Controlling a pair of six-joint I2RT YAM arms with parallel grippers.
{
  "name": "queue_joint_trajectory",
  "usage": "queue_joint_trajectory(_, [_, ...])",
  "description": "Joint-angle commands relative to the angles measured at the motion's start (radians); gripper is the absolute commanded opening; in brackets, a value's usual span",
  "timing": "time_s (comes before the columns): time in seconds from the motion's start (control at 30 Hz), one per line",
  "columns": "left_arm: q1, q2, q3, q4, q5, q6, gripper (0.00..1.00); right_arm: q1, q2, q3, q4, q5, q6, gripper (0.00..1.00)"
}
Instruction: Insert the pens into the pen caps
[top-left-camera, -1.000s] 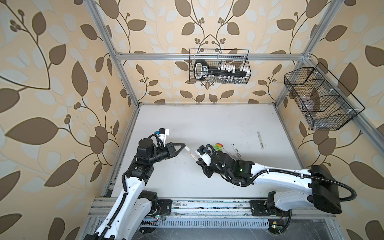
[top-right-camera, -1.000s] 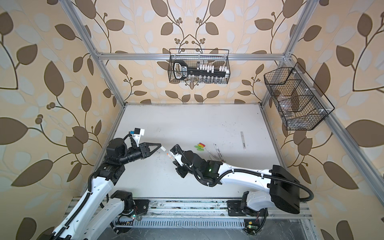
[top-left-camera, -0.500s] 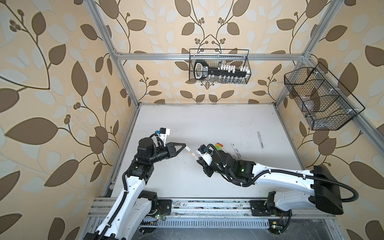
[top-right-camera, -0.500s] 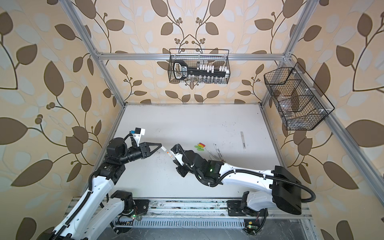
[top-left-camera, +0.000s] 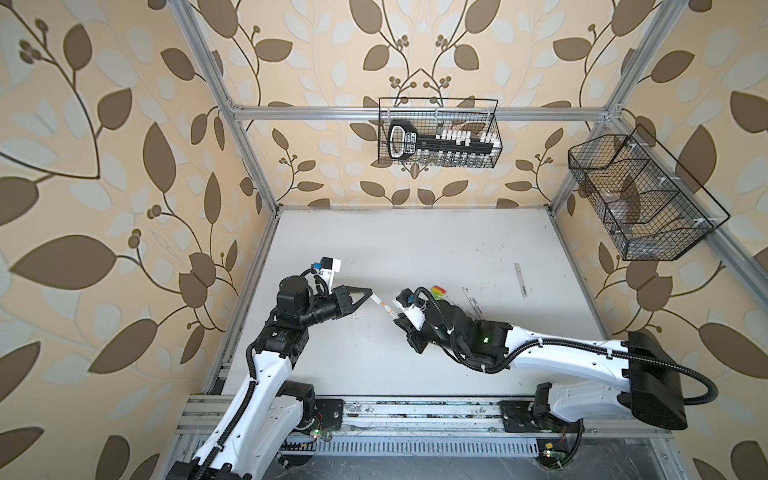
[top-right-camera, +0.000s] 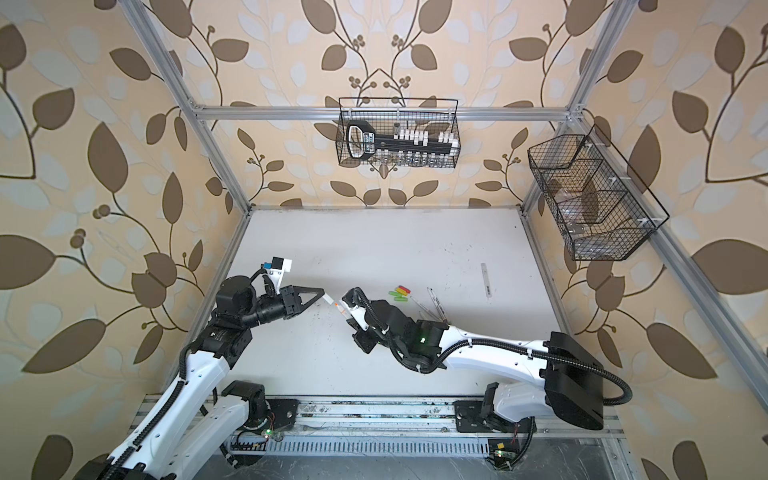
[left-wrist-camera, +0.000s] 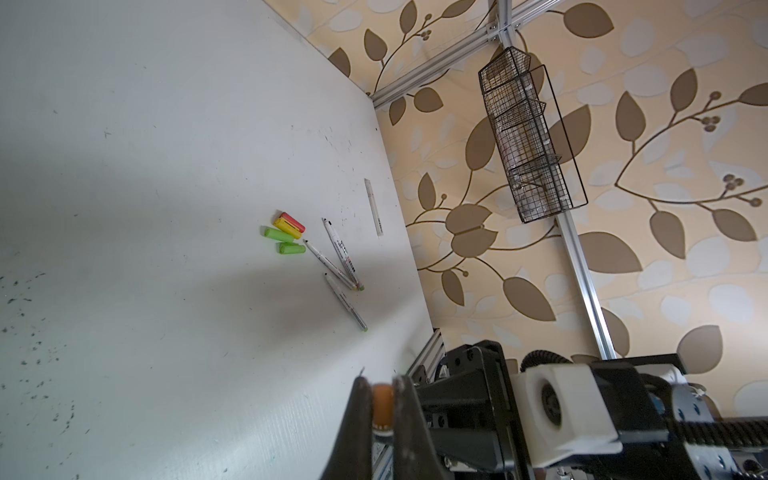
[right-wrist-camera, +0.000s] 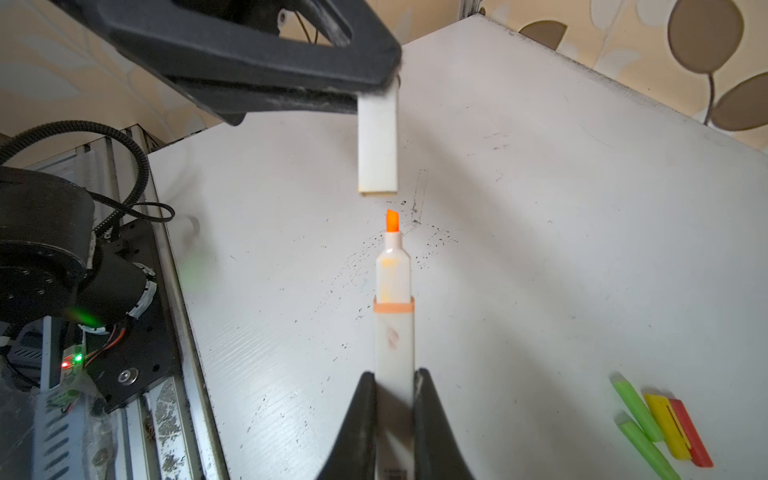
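Currently, nearest the table's (top-left-camera: 415, 249) front edge: clamping a pale grey marker (right-wrist-camera: 394, 332) by its barrel in the right gripper (right-wrist-camera: 394, 382), with jaws narrowed on it, aiming its bare orange tip at the left gripper (left-wrist-camera: 381, 384). Pinching a pale grey cap (right-wrist-camera: 378, 141) there, turning its open mouth toward that tip, just apart, not touching.

Lying farther in, toward the right edge: two lime green caps (left-wrist-camera: 278, 234), one yellow cap (left-wrist-camera: 286, 226) and one red cap (left-wrist-camera: 293, 222), bunched together; three thin white pens (left-wrist-camera: 328, 262) just beside, two meeting at one end.

Resting alone, nearer the right edge: a thin, flat, pale strip.

Hanging beyond the far edge: a wire basket (top-left-camera: 384, 124).
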Motion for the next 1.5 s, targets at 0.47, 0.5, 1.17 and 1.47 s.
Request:
queue_joint_trajectory(0.47, [-0.009, -0.002, -0.008, 0.047, 0.039, -0.013, 0.0, -0.004, 0.027, 0.04, -0.007, -0.011, -0.02, 0.14])
queue_joint_trajectory(0.5, [-0.01, -0.003, -0.008, 0.047, 0.039, -0.013, 0.0, -0.005, 0.028, 0.041, -0.006, -0.012, -0.019, 0.14])
queue_joint_trajectory(1.17, [-0.028, 0.002, 0.001, -0.016, -0.001, 0.025, 0.0, -0.009, 0.026, 0.047, -0.012, -0.01, -0.025, 0.14])
queue_joint_trajectory(1.47, [-0.039, 0.011, 0.001, -0.022, -0.007, 0.032, 0.0, -0.011, 0.032, 0.058, -0.011, -0.011, -0.029, 0.14])
